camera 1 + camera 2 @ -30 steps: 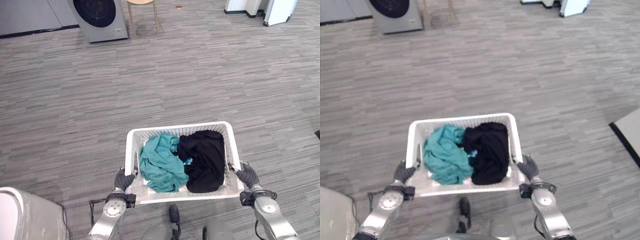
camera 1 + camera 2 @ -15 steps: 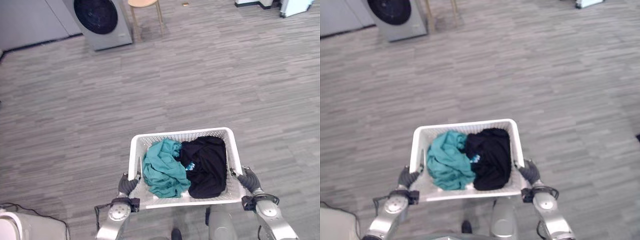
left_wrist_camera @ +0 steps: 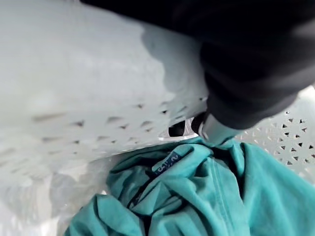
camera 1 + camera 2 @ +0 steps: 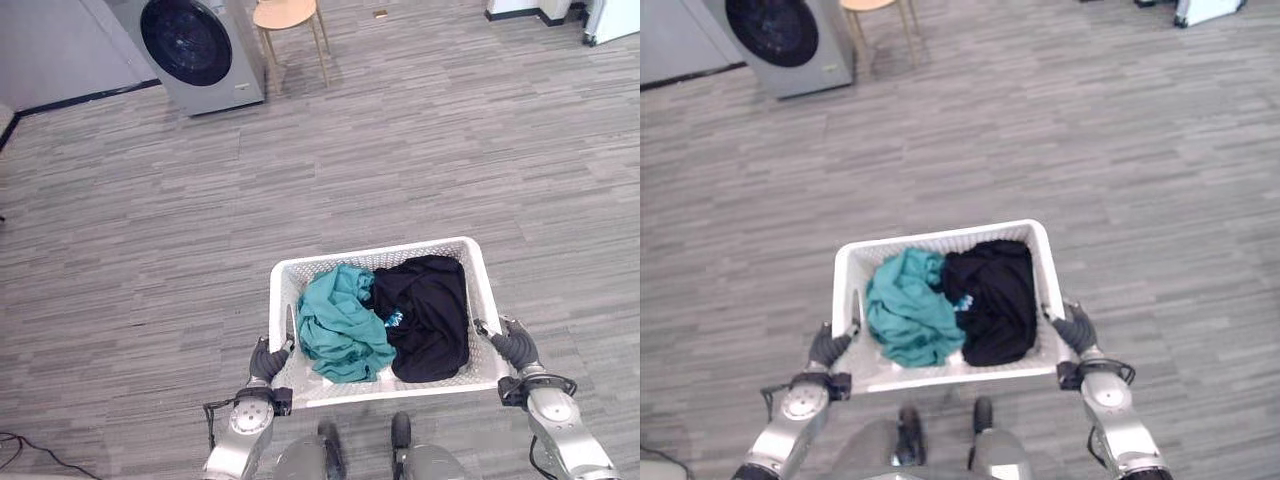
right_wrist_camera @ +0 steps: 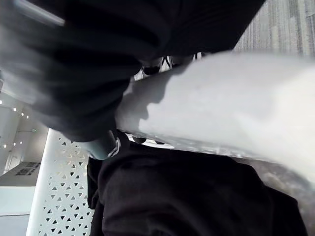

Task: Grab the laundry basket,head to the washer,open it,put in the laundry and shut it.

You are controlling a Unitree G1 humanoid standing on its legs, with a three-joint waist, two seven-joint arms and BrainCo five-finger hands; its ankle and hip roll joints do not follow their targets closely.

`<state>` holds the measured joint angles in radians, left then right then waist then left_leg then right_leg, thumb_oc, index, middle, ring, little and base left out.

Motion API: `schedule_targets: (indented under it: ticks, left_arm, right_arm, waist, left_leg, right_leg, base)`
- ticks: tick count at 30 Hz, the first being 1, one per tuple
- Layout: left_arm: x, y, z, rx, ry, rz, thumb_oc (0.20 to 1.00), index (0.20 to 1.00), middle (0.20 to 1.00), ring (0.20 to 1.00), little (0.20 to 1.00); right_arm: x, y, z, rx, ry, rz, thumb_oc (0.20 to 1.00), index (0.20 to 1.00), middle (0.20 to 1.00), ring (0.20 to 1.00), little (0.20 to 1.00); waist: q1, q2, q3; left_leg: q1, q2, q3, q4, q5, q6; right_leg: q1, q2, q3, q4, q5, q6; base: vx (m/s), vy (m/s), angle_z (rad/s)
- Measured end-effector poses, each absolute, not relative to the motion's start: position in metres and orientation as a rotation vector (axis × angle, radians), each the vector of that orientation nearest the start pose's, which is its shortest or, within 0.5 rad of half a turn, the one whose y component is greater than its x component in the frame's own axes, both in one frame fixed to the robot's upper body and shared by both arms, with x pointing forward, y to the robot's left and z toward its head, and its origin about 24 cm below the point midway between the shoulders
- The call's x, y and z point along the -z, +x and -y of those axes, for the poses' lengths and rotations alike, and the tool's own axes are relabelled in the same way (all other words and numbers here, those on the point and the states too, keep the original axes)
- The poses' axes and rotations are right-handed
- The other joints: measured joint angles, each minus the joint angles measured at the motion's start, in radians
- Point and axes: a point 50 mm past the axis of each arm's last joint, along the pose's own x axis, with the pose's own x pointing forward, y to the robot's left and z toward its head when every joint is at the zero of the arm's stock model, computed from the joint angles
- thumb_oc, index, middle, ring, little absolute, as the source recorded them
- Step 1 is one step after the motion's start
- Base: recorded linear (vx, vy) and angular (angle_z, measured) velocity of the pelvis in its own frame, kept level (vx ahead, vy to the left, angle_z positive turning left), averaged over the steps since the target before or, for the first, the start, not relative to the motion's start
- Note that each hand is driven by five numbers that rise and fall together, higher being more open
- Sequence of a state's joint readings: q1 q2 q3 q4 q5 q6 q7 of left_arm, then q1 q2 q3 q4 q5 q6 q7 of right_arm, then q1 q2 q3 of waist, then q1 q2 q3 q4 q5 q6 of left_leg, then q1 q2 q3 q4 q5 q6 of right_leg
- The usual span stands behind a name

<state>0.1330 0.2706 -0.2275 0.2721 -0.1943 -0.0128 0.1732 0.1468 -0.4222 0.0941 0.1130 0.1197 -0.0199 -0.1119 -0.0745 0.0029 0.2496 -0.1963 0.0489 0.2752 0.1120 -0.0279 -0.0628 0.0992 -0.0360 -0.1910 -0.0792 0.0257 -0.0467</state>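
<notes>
Currently the white perforated plastic laundry basket [image 4: 283, 290] is carried low in front of the robot, above the grey wood-grain floor [image 4: 450, 150], its long axis running left to right across the view and its open top facing up. The left hand [image 4: 266, 359] is at the basket's left end and the right hand [image 4: 507, 345] at its right end; each wrist view shows dark-covered fingers curled over the white rim, so both hands are closed on the basket. Inside, a crumpled teal garment [image 4: 341, 325] lies in the left half and a bunched black garment [image 4: 429, 315] in the right half, the two touching at the middle. Far ahead and to the left stands a grey front-loading washer [image 4: 195, 45] with a round dark door, closed. Just beside it on its right is a small wooden stool [image 4: 287, 18] with thin legs.
</notes>
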Motion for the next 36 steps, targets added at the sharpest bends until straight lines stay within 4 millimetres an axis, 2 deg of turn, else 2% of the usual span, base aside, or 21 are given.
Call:
schedule_targets:
  ticks: [2,4,7,8,9,11,12,13,15,18,20,22,27,29,30,31,32,33,34,35,36]
  left_arm:
    - [0.053,0.192,-0.185,-0.055,0.127,-0.444,0.2,0.2,0.2,0.2,0.2]
    - [0.06,0.182,-0.187,-0.053,0.128,-0.482,0.2,0.2,0.2,0.2,0.2]
    - [0.063,0.178,-0.188,-0.056,0.129,-0.507,0.2,0.2,0.2,0.2,0.2]
    - [0.063,0.177,-0.19,-0.057,0.132,-0.51,0.2,0.2,0.2,0.2,0.2]
    - [0.063,0.176,-0.194,-0.075,0.132,-0.51,0.2,0.2,0.2,0.2,0.2]
    - [0.06,0.178,-0.198,-0.083,0.14,-0.499,0.2,0.2,0.2,0.2,0.2]
    - [0.056,0.181,-0.201,-0.082,0.15,-0.479,0.2,0.2,0.2,0.2,0.2]
    - [0.05,0.188,-0.205,-0.081,0.167,-0.453,0.2,0.2,0.2,0.2,0.2]
    - [0.045,0.192,-0.212,-0.077,0.203,-0.439,0.2,0.2,0.2,0.2,0.2]
    - [0.033,0.203,-0.218,-0.073,0.233,-0.382,0.2,0.2,0.2,0.2,0.2]
    - [0.032,0.202,-0.218,-0.087,0.222,-0.38,0.2,0.2,0.2,0.2,0.2]
    - [0.032,0.203,-0.219,-0.09,0.221,-0.379,0.2,0.2,0.2,0.2,0.2]
    - [0.053,0.191,-0.212,-0.102,0.179,-0.465,0.2,0.2,0.2,0.2,0.2]
    - [0.059,0.186,-0.207,-0.096,0.166,-0.488,0.2,0.2,0.2,0.2,0.2]
    - [0.063,0.183,-0.2,-0.082,0.156,-0.508,0.2,0.2,0.2,0.2,0.2]
    - [0.066,0.181,-0.197,-0.085,0.141,-0.519,0.2,0.2,0.2,0.2,0.2]
    - [0.068,0.18,-0.193,-0.078,0.135,-0.527,0.2,0.2,0.2,0.2,0.2]
    - [0.069,0.183,-0.187,-0.058,0.135,-0.528,0.2,0.2,0.2,0.2,0.2]
    - [0.069,0.186,-0.179,-0.033,0.129,-0.523,0.2,0.2,0.2,0.2,0.2]
    - [0.071,0.183,-0.176,-0.032,0.114,-0.53,0.2,0.2,0.2,0.2,0.2]
    - [0.07,0.182,-0.174,-0.028,0.109,-0.53,0.2,0.2,0.2,0.2,0.2]
  right_arm:
    - [0.004,0.214,0.226,0.049,-0.31,-0.254,0.2,0.2,0.2,0.2,0.2]
    - [0.014,0.205,0.226,0.036,-0.316,-0.301,0.2,0.2,0.2,0.2,0.2]
    - [0.02,0.197,0.224,0.036,-0.307,-0.329,0.2,0.2,0.2,0.2,0.2]
    - [0.022,0.196,0.223,0.035,-0.3,-0.337,0.2,0.2,0.2,0.2,0.2]
    - [0.023,0.197,0.218,0.026,-0.288,-0.341,0.2,0.2,0.2,0.2,0.2]
    - [0.022,0.2,0.213,0.025,-0.274,-0.326,0.2,0.2,0.2,0.2,0.2]
    - [0.021,0.202,0.211,0.024,-0.268,-0.321,0.2,0.2,0.2,0.2,0.2]
    - [0.019,0.205,0.209,0.015,-0.269,-0.309,0.2,0.2,0.2,0.2,0.2]
    - [0.015,0.209,0.204,0.001,-0.263,-0.285,0.2,0.2,0.2,0.2,0.2]
    - [0.006,0.217,0.198,-0.003,-0.251,-0.234,0.2,0.2,0.2,0.2,0.2]
    - [0.002,0.221,0.198,-0.006,-0.277,-0.216,0.2,0.2,0.2,0.2,0.2]
    - [0.005,0.22,0.199,-0.012,-0.281,-0.229,0.2,0.2,0.2,0.2,0.2]
    - [0.018,0.213,0.203,-0.017,-0.287,-0.304,0.2,0.2,0.2,0.2,0.2]
    - [0.025,0.204,0.207,-0.009,-0.292,-0.342,0.2,0.2,0.2,0.2,0.2]
    - [0.033,0.194,0.214,-0.002,-0.303,-0.387,0.2,0.2,0.2,0.2,0.2]
    - [0.035,0.195,0.217,0.002,-0.308,-0.397,0.2,0.2,0.2,0.2,0.2]
    - [0.034,0.195,0.219,0.012,-0.309,-0.397,0.2,0.2,0.2,0.2,0.2]
    - [0.033,0.195,0.226,0.034,-0.309,-0.393,0.2,0.2,0.2,0.2,0.2]
    - [0.029,0.193,0.234,0.057,-0.316,-0.385,0.2,0.2,0.2,0.2,0.2]
    - [0.024,0.197,0.238,0.049,-0.341,-0.368,0.2,0.2,0.2,0.2,0.2]
    - [0.016,0.206,0.24,0.029,-0.364,-0.34,0.2,0.2,0.2,0.2,0.2]
  waist:
    - [0.01,0.013,-0.002]
    - [0.025,0.016,-0.004]
    - [0.033,0.016,-0.005]
    - [0.039,0.001,-0.004]
    - [0.052,-0.043,-0.01]
    - [0.053,-0.062,-0.013]
    - [0.053,-0.075,-0.012]
    - [0.062,-0.079,-0.015]
    - [0.061,-0.078,-0.015]
    - [0.055,-0.079,-0.013]
    - [0.045,-0.042,-0.001]
    - [0.025,-0.022,0.001]
    - [-0.008,0.003,-0.008]
    - [-0.034,0.017,-0.011]
    - [-0.025,0.026,-0.014]
    - [-0.028,0.036,-0.016]
    - [-0.03,0.036,-0.019]
    - [-0.033,0.034,-0.019]
    - [-0.025,0.037,-0.02]
    - [-0.007,0.039,-0.02]
    - [-0.003,0.036,-0.017]
  left_leg:
    - [-0.048,0.005,-0.011,-0.068,0.066,0.002]
    - [-0.082,-0.017,-0.037,-0.13,0.11,0.013]
    - [-0.092,-0.025,-0.024,-0.121,0.109,0.023]
    - [-0.065,-0.027,-0.013,-0.102,0.154,0.07]
    - [-0.052,-0.057,0.011,-0.063,0.166,0.094]
    - [-0.037,-0.084,0.013,-0.011,0.118,0.157]
    - [-0.024,-0.1,0.014,0.01,0.078,0.164]
    - [0.016,-0.113,0.021,0.004,0.042,0.176]
    - [0.087,-0.118,0.019,-0.06,0.055,0.174]
    - [0.165,-0.119,0.017,-0.113,0.018,0.169]
    - [0.236,-0.106,0.016,-0.154,0.003,0.162]
    - [0.289,-0.097,0.012,-0.169,-0.028,0.146]
    - [0.409,-0.076,-0.027,-0.143,-0.157,0.062]
    - [0.465,-0.045,-0.071,-0.154,-0.182,0.028]
    - [0.521,0.0,-0.116,-0.124,-0.198,-0.001]
    - [0.51,0.027,-0.133,-0.071,-0.193,-0.009]
    - [0.486,0.044,-0.156,-0.006,-0.174,-0.024]
    - [0.399,0.077,-0.163,0.185,-0.158,-0.04]
    - [0.304,0.107,-0.155,0.372,-0.121,-0.023]
    - [0.268,0.126,-0.152,0.451,-0.053,-0.022]
    - [0.199,0.168,-0.144,0.577,0.012,-0.028]
  right_leg:
    - [0.042,0.032,0.0,-0.001,-0.033,0.039]
    - [0.111,0.043,0.005,-0.001,-0.108,0.011]
    - [0.191,0.039,0.02,0.0,-0.18,0.038]
    - [0.225,0.027,0.035,0.0,-0.208,0.058]
    - [0.235,-0.018,0.054,0.031,-0.232,0.084]
    - [0.228,-0.056,0.064,0.113,-0.232,0.088]
    - [0.224,-0.077,0.068,0.158,-0.229,0.091]
    - [0.164,-0.1,0.098,0.33,-0.219,0.108]
    - [-0.003,-0.106,0.137,0.688,-0.198,0.178]
    - [-0.249,-0.095,0.168,0.887,-0.223,0.183]
    - [-0.378,-0.104,0.105,0.777,-0.287,0.163]
    - [-0.459,-0.104,0.081,0.64,-0.281,0.162]
    - [-0.544,-0.146,0.074,0.077,-0.111,0.184]
    - [-0.526,-0.151,0.1,0.092,-0.094,0.184]
    - [-0.495,-0.132,0.115,0.183,0.028,0.176]
    - [-0.496,-0.121,0.112,0.234,0.046,0.174]
    - [-0.489,-0.106,0.107,0.262,0.063,0.16]
    - [-0.477,-0.102,0.096,0.286,0.074,0.144]
    - [-0.461,-0.091,0.092,0.286,0.098,0.106]
    - [-0.455,-0.077,0.086,0.306,0.084,0.055]
    - [-0.419,-0.045,0.084,0.325,0.028,0.008]
  base:
    - [0.34,-0.06,-0.23]
    - [0.58,-0.063,-0.24]
    - [0.59,-0.009,-0.1]
    - [0.53,0.038,-0.3]
    - [0.55,0.045,-0.34]
    - [0.52,0.073,-0.13]
    - [0.54,0.116,-0.1]
    - [0.37,0.086,-0.16]
    - [0.31,0.055,0.01]
    - [0.44,0.045,-0.06]
    - [0.42,-0.008,-0.14]
    - [0.53,-0.122,0.1]
    - [0.58,-0.202,0.17]
    - [0.43,-0.239,0.8]
    - [0.4,-0.391,0.9]
    - [0.4,-0.391,0.74]
    - [0.35,-0.382,0.72]
    - [0.23,-0.235,0.77]
    - [0.38,-0.331,0.5]
    - [0.54,-0.331,0.01]
    - [0.51,-0.257,-0.13]
